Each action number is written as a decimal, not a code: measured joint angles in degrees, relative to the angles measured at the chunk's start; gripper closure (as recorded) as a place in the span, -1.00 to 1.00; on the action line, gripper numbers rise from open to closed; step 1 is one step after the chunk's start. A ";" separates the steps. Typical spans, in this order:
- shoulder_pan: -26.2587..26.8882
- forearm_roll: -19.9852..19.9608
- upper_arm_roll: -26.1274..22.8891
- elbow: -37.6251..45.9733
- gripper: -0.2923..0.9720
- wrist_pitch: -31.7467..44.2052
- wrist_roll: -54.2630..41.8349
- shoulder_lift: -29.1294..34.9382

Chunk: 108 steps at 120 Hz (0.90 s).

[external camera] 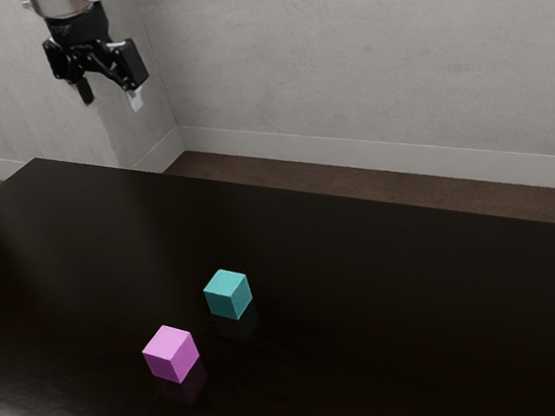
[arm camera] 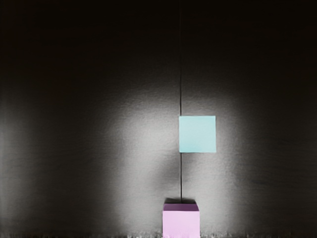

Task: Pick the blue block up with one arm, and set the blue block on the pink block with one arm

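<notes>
The end effector [external camera: 109,99], spread wide and empty, is held high over the bench's [external camera: 415,283] far edge at the exterior view's left, and is best lowered squarely over the blue block [external camera: 228,293], set just beside but apart from the pink block [external camera: 171,352].

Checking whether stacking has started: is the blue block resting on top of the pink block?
No, the blue block sits directly on the table, apart from the pink block, with bare tabletop between them.

Pink block [arm camera: 181,222]: partly cut off by the wrist view's edge. Arm [external camera: 62,2]: cropped by the exterior view's upper edge.
</notes>
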State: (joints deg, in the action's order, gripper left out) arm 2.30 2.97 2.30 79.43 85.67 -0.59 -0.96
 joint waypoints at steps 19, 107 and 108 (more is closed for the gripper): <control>-0.58 0.59 0.03 -0.34 -0.54 -1.32 -0.37 -0.03; -0.67 -1.76 -4.69 15.02 -0.54 3.80 -1.45 0.55; -0.59 -1.77 -4.71 15.94 -0.54 4.59 -1.46 0.61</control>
State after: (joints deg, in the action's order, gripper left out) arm 1.70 1.20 -2.42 95.37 90.25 -2.05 -0.35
